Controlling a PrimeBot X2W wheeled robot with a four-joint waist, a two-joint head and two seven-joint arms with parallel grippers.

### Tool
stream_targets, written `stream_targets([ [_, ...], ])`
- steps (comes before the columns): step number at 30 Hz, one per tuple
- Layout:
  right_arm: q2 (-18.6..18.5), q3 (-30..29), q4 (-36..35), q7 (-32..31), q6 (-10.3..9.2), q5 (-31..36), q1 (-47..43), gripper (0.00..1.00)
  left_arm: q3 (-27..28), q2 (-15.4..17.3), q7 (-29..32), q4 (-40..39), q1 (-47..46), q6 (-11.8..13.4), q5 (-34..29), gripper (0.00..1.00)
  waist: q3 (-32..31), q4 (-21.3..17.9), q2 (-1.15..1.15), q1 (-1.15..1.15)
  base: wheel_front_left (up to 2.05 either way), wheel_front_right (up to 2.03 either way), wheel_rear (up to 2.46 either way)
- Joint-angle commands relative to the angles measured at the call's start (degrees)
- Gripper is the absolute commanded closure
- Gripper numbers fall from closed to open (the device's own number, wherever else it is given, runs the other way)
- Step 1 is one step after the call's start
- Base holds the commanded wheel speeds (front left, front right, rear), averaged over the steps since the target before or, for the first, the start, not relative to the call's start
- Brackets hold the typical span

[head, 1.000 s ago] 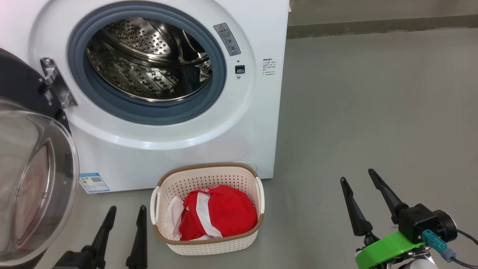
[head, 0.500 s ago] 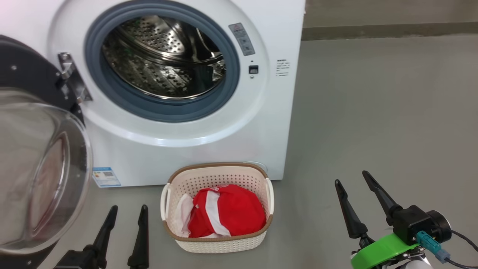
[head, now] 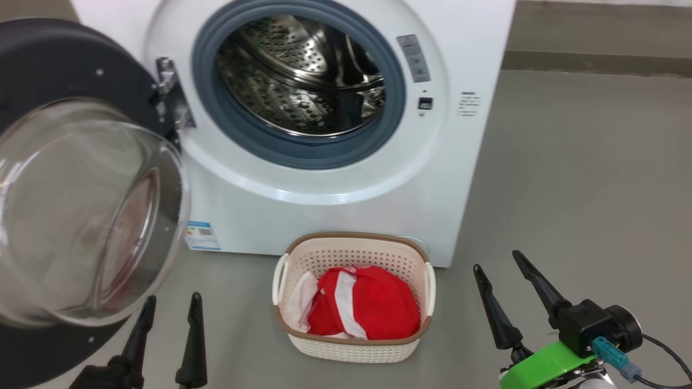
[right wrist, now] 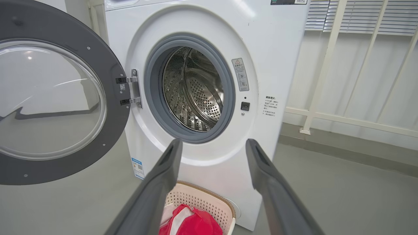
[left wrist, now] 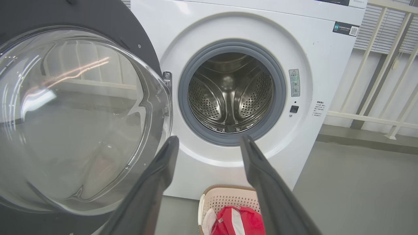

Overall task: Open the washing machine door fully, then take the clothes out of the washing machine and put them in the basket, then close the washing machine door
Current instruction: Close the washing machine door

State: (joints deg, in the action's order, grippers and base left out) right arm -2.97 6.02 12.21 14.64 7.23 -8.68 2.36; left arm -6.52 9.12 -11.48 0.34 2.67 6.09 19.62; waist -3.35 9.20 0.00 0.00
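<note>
Down on the grey floor (head: 584,189), one cream basket (head: 351,348) stands just before the lower right front of the washing machine (head: 335,216). The clothes (head: 373,308) lie inside it: one bright red piece with a white stripe on top, and one white piece tucked at its left side. More cannot be told apart.

Behind the basket, the single white washing machine faces the robot. One grey rubber ring (head: 319,154) circles its mouth, and the steel drum (head: 303,81) shows its perforated walls all round. The one door (head: 54,65) stands swung wide open to the left on its metal hinge (head: 170,97), its black rim turned outward. Its clear glass bowl (head: 81,216) bulges toward the robot.

Two tools hover well above the floor, one on each side of the basket. The left tool (head: 173,297) is released, its two dark fingers spread and holding nothing. The glass bowl hangs close above and to its left. The right tool (head: 496,260) is likewise released and empty, well apart from the basket. It sits on a green bracket (head: 535,364).

Several labels show on the machine, among them a blue sticker (head: 203,236) low on the left and a warning label (head: 413,58) beside the ring. A pale railing (right wrist: 329,49) runs along the wall to the right.
</note>
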Motion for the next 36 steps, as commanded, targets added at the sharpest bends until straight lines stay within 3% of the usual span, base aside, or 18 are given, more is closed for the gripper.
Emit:
stream_targets([
  [1, -0.1, 1.46, -1.27, 0.36, 0.25, -0.13, 1.43, 0.0, 2.33, 1.03, 0.04, -2.08, -1.1, 0.38, -0.25, 0.0, -0.11, 1.92, 0.0, 0.0, 0.0, 0.0, 0.0],
  [27, 0.08, 4.74, -1.28, 0.36, 0.25, -1.77, 2.32, 0.0, 2.43, 2.07, 1.48, -6.79, -0.82, 4.37, -2.1, 0.0, -0.12, 16.63, 0.0, 0.0, 0.0, 0.0, 0.0],
  [36, 0.09, 5.52, -1.26, 0.36, 0.25, -2.24, 2.86, 0.0, 3.21, 2.24, 1.2, -7.87, -0.28, 5.5, -2.02, 0.0, -0.08, 18.12, 0.0, 0.0, 0.0, 0.0, 0.0],
])
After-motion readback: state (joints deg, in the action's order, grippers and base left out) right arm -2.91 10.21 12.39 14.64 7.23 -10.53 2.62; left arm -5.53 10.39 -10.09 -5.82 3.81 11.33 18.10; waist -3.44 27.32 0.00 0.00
